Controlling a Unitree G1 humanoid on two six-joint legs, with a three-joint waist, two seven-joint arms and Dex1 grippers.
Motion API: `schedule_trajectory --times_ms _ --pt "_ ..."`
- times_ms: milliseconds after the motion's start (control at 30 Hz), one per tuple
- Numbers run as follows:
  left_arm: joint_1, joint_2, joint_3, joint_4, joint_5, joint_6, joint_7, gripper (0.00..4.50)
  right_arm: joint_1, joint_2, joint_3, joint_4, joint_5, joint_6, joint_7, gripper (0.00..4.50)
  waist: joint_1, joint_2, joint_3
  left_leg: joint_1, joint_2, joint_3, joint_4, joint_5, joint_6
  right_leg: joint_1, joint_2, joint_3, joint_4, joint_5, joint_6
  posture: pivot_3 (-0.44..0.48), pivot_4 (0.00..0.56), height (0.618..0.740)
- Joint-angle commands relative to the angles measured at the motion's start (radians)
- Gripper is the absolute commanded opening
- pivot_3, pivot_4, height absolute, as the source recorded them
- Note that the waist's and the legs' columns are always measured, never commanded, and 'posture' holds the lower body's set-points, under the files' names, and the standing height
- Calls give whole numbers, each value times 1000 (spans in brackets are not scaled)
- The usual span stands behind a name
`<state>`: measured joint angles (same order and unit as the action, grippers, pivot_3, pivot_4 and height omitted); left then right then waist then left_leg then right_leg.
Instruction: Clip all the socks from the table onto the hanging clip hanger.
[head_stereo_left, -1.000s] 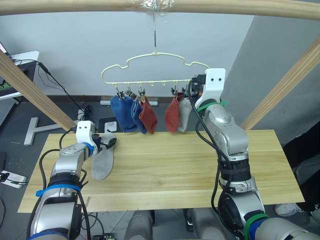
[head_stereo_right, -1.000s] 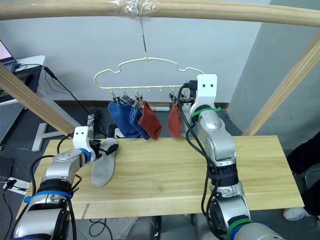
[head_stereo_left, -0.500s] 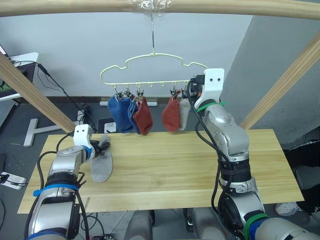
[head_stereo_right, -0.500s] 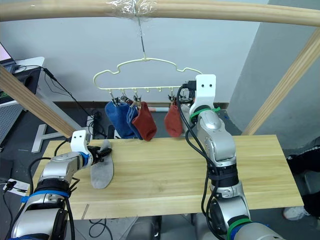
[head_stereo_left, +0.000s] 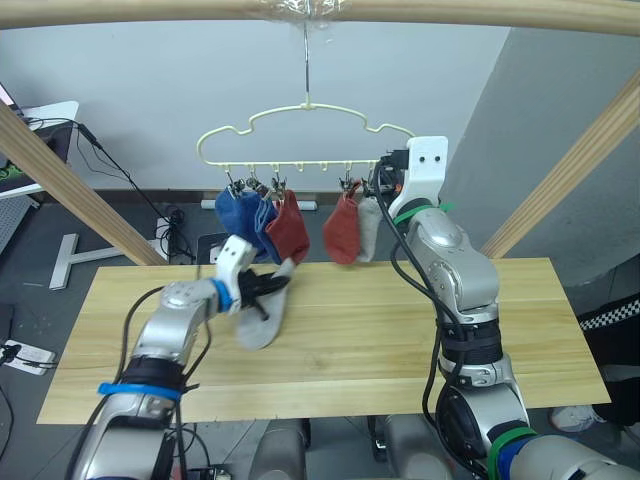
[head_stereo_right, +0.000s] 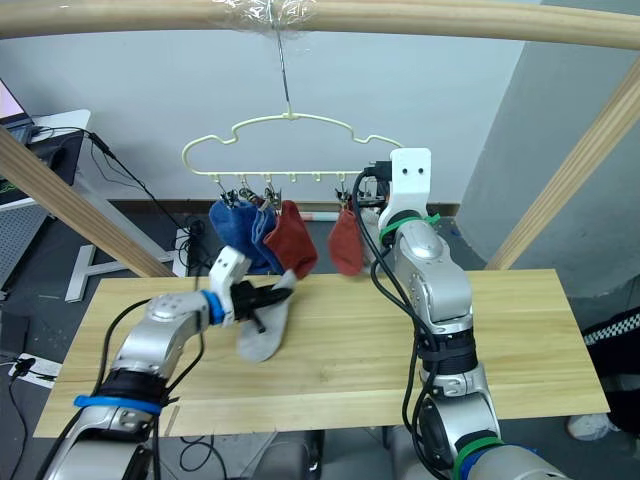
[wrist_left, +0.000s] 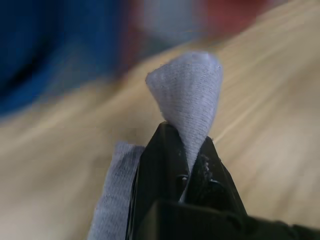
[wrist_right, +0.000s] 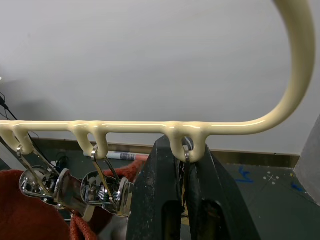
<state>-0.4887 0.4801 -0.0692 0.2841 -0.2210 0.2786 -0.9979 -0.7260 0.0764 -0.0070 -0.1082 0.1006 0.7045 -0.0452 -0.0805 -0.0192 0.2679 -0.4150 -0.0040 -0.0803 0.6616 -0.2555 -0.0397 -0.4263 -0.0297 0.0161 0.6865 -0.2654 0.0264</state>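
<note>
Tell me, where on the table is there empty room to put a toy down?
The table has bare wood on its right half, past the right arm out to the right edge. The near left corner is free too. It is crowded in the left middle, where the left pincer holds the grey sock, and under the hanging socks.

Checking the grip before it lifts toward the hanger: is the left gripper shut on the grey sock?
Yes: in the left wrist view the left gripper pinches a fold of the grey sock between its black fingers.
</note>
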Motion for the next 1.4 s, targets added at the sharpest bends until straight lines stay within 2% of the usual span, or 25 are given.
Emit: schedule_trajectory --times_ms 33,167,233,433,667,800,967,1400 --pt "-26 -26 -31 -128 -88 51 -92 22 -18 4 8 -41 4 -19 3 0 -6 0 0 0 0 0 0 0 0 0 0 0 -1 0 0 -69 294 720" --pt "-52 -68 -65 -212 -156 148 -125 22 -19 4 6 -45 3 -16 1 0 -9 0 0 0 1 1 -1 0 0 0 1 0 -2 0 0 -80 295 720" --pt "-69 -108 -79 -216 -158 155 -100 22 -18 5 6 -46 3 -14 1 0 -7 0 0 0 1 0 -1 0 0 0 2 0 -2 0 0 -80 295 720" --pt "-160 -271 -114 -22 28 -68 140 22 -24 8 5 -49 3 -9 -3 0 -3 0 1 0 0 1 1 0 0 1 5 1 -4 1 1 -85 292 720" --pt "-241 -419 -87 112 55 -119 297 22 -27 11 4 -54 4 -2 -5 0 -5 0 2 -1 0 1 0 0 1 1 5 0 -5 1 1 -94 300 720" --pt "-275 -470 -75 189 86 -154 392 22 -28 12 5 -58 4 5 -6 0 -5 -1 2 -1 0 1 0 0 1 1 5 0 -5 1 1 -103 307 720" --pt "-320 -486 -43 286 112 -223 476 22 -25 13 6 -69 3 14 -8 0 -7 -1 8 -1 0 2 0 0 1 1 6 0 -5 1 2 -117 314 720" --pt "-355 -467 -36 368 138 -255 476 22 -15 7 10 -94 -7 10 -10 0 -7 -2 23 -2 0 2 0 0 0 1 6 -1 -5 1 2 -133 316 720"
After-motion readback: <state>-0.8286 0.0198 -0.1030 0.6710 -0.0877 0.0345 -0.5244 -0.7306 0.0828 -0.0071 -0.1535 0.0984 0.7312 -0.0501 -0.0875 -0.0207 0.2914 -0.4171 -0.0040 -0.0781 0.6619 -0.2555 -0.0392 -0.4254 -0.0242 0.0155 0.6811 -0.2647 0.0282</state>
